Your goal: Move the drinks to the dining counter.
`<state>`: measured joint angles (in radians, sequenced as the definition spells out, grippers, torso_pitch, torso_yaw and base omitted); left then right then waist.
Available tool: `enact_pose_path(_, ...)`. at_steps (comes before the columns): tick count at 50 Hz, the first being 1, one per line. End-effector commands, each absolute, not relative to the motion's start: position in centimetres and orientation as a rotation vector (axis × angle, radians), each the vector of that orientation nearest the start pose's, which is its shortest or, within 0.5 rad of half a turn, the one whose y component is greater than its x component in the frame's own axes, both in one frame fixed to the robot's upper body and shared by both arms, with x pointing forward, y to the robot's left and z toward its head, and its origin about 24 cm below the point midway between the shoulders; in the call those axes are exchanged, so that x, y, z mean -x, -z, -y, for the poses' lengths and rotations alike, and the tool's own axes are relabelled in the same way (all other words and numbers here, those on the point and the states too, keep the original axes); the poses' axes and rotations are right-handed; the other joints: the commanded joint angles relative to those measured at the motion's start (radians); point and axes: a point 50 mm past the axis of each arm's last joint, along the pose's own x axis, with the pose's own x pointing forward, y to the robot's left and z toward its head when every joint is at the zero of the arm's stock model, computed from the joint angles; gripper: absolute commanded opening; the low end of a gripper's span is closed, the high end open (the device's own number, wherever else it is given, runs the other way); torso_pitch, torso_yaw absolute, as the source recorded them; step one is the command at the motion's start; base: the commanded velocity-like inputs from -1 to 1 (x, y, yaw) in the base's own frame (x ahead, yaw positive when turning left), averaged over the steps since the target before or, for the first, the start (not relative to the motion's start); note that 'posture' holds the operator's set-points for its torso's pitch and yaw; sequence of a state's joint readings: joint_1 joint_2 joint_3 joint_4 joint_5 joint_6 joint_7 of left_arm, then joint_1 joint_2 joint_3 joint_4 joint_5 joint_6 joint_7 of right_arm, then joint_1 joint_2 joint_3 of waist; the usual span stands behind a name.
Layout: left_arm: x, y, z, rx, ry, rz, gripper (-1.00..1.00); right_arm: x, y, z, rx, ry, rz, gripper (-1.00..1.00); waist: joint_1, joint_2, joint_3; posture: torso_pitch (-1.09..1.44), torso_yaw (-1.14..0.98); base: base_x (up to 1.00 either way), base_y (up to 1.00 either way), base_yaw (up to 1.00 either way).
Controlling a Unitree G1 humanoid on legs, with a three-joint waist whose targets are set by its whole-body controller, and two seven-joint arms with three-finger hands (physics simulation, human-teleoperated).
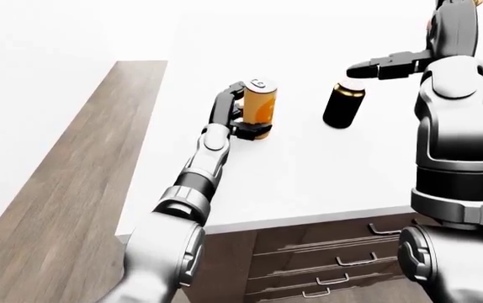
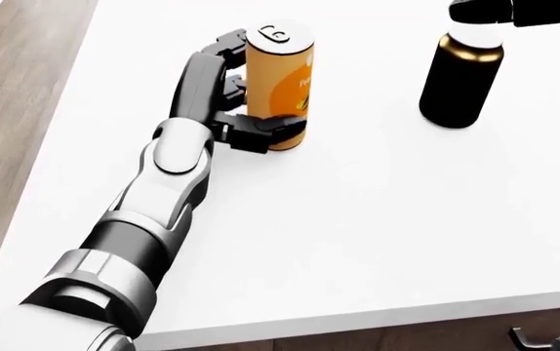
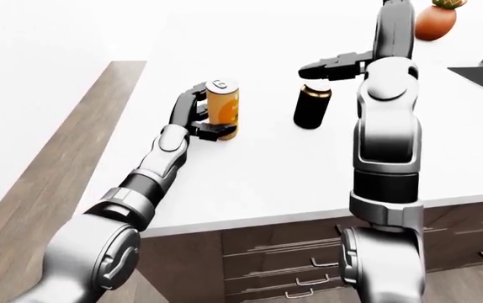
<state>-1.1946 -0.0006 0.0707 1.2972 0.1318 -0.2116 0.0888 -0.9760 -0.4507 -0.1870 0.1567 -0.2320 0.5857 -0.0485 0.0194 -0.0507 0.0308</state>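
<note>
While both drinks sit upright on white counter [image 2: 358, 241], task looks nearly done. Left hand [image 2: 229, 110] wraps orange can [image 2: 278, 86], fingers closed round it. Right hand [image 3: 330, 67] hovers spread above dark bottle [image 2: 460, 79], no grip.

Your left arm reaches up the head view from the bottom left, elbow low and forearm nearly straight, its left hand [image 2: 236, 102] wrapped round the orange can [image 2: 277, 88] with a lower finger hooked across its base. Your right arm rises bent at the right-eye view's right; its right hand [image 3: 330, 65] hangs over the dark bottle [image 3: 311, 106], fingers extended, apart from it.
</note>
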Motion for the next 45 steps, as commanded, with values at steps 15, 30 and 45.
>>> enact_pose_path(15, -41.7, -18.7, -6.1, -0.219, 0.163, 0.206, 0.89, -34.5, -32.0, 23.6, 0.416, 0.443, 0.382, 1.0, 0.0, -0.004, -0.034, 0.0, 0.0, 0.0, 0.0, 0.0)
enact_pose_path(30, -42.1, -20.2, -7.0, -0.213, 0.139, 0.225, 1.0, -34.7, -32.1, 23.4, 0.419, 0.441, 0.385, 1.0, -0.002, -0.001, -0.034, 0.0, 0.0, 0.0, 0.0, 0.0)
enact_pose_path(45, -40.2, -26.6, -12.1, -0.319, 0.05, 0.324, 1.0, -34.2, -31.8, 23.8, 0.417, 0.446, 0.386, 1.0, -0.009, 0.018, -0.027, 0.0, 0.0, 0.0, 0.0, 0.0)
